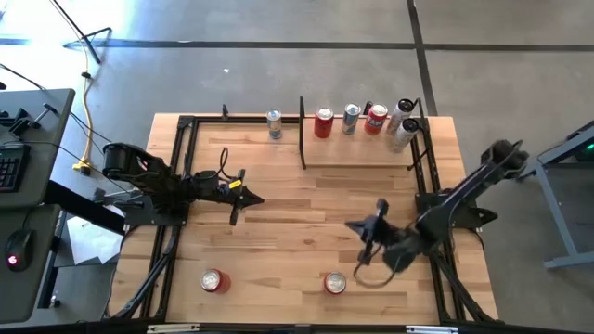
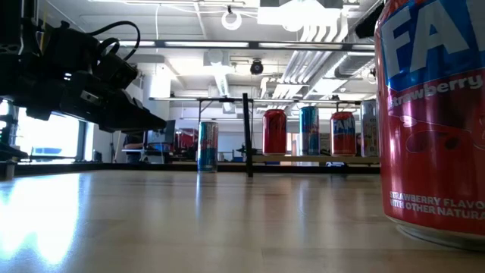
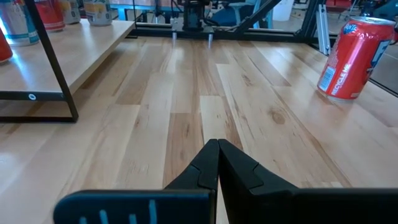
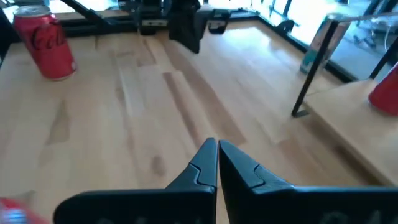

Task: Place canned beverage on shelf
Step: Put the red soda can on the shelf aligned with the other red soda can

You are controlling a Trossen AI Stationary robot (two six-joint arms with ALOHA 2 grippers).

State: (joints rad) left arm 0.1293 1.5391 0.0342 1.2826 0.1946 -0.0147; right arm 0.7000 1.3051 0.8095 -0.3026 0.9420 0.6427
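Two red cans stand upright on the tabletop near its front edge: one (image 1: pixel 215 280) at the left, also in the right wrist view (image 4: pixel 46 43), and one (image 1: pixel 334 283) in the middle, also in the left wrist view (image 3: pixel 354 59) and large in the low view (image 2: pixel 436 114). A blue and silver can (image 1: pixel 274 123) stands at the far edge, left of the shelf (image 1: pixel 357 156), a pale panel between black bars that carries several cans. My left gripper (image 1: pixel 255 199) (image 3: pixel 217 155) is shut at mid-left. My right gripper (image 1: pixel 351 225) (image 4: pixel 217 158) is shut above the table, right of centre. Neither holds anything.
On the shelf, three cans (image 1: pixel 351 118) stand upright and two pale ones (image 1: pixel 402 125) stand at its right end. Black frame bars (image 1: pixel 303 139) run up beside the shelf and along the table's sides. Bare wood lies between the two grippers.
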